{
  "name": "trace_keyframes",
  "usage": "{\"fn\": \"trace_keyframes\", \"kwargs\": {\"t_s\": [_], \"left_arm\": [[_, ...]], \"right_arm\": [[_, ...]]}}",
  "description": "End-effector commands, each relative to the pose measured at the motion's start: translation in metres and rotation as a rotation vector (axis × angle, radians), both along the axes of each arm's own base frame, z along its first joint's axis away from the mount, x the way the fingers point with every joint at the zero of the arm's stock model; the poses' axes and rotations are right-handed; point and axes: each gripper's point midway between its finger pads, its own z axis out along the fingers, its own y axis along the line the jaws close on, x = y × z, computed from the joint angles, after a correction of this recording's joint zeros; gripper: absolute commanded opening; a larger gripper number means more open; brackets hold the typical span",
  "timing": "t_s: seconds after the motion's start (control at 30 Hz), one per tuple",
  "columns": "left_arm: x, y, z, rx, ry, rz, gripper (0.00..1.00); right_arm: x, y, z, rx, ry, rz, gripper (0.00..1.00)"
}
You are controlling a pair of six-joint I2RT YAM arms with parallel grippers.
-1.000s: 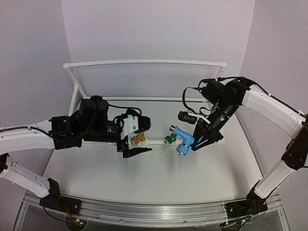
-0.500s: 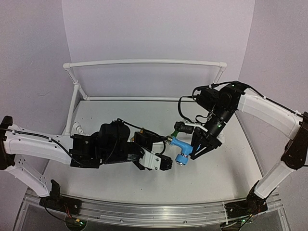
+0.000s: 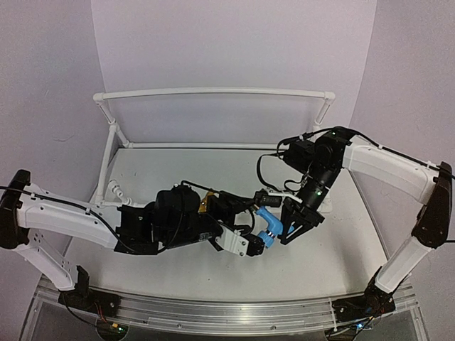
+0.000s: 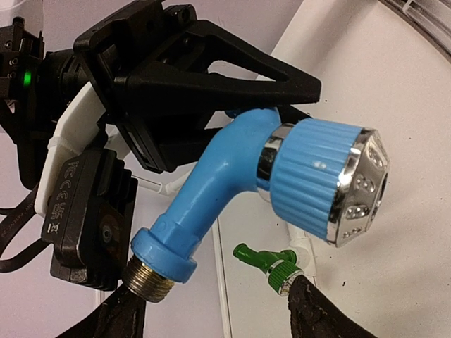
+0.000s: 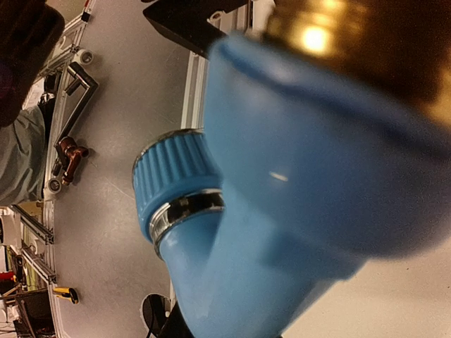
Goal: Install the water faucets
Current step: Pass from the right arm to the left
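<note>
My right gripper (image 3: 292, 225) is shut on the blue faucet (image 3: 269, 223) and holds it above the middle of the table. In the left wrist view the right gripper's black fingers (image 4: 211, 77) clamp the blue faucet (image 4: 225, 183) on its bent neck. The ribbed head and chrome nozzle point right and the brass thread points down-left. My left gripper (image 4: 211, 320) is open right beneath it. One finger sits under the brass thread and the other stands apart at the right. The blue faucet (image 5: 282, 211) fills the right wrist view. A green faucet (image 4: 271, 262) sits in a white fitting behind. A yellow faucet (image 3: 208, 199) peeks out behind the left arm.
The white PVC pipe frame (image 3: 213, 92) runs along the back and left of the table, with a low pipe (image 4: 224, 296) crossing the table surface. An aluminium rail (image 3: 213, 317) lines the near edge. Both arms crowd the table's centre.
The left arm has swung from the pipe at the left toward the centre. Its gripper now sits under the blue faucet with narrower jaws. The right gripper has shifted slightly left with the faucet.
</note>
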Motion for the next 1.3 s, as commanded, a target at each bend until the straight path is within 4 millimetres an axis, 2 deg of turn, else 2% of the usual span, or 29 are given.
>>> {"fn": "trace_keyframes", "kwargs": {"t_s": [0.0, 0.17, 0.33, 0.4, 0.47, 0.57, 0.83, 0.97, 1.03, 1.07, 1.2, 1.27], "left_arm": [[0.002, 0.003, 0.017, -0.067, -0.008, 0.031, 0.72], [-0.002, 0.015, 0.02, -0.071, 0.022, 0.034, 0.75], [-0.008, 0.008, 0.012, -0.035, -0.002, 0.013, 0.81], [-0.01, 0.004, 0.01, -0.025, -0.003, 0.004, 0.78], [-0.013, 0.001, 0.005, -0.005, -0.004, -0.006, 0.67], [-0.015, -0.002, 0.0, 0.011, -0.008, -0.014, 0.58], [-0.018, -0.008, -0.007, 0.038, -0.018, -0.016, 0.42], [-0.018, -0.009, -0.002, 0.017, -0.009, -0.012, 0.24], [-0.016, -0.011, 0.002, -0.005, 0.009, -0.001, 0.06], [-0.016, -0.012, 0.004, -0.017, 0.02, 0.004, 0.02], [-0.022, -0.011, 0.018, -0.076, 0.139, -0.006, 0.0], [-0.024, -0.007, 0.024, -0.112, 0.237, -0.019, 0.0]], "right_arm": [[-0.01, 0.002, 0.009, 0.032, 0.017, 0.021, 0.0], [-0.012, -0.002, 0.007, 0.026, 0.019, 0.02, 0.0], [-0.012, 0.001, 0.004, 0.022, 0.038, 0.022, 0.0], [-0.012, 0.002, 0.005, 0.025, 0.039, 0.022, 0.0], [-0.011, 0.003, 0.006, 0.031, 0.041, 0.02, 0.0], [-0.011, 0.004, 0.006, 0.032, 0.046, 0.02, 0.0], [-0.013, 0.004, 0.005, 0.038, 0.061, 0.026, 0.0], [-0.015, 0.005, 0.005, 0.039, 0.059, 0.033, 0.0], [-0.014, 0.005, 0.006, 0.039, 0.049, 0.035, 0.0], [-0.013, 0.005, 0.008, 0.04, 0.035, 0.036, 0.0], [-0.002, 0.0, 0.021, 0.048, -0.074, 0.028, 0.06], [0.011, -0.003, 0.032, 0.061, -0.161, 0.001, 0.14]]}}
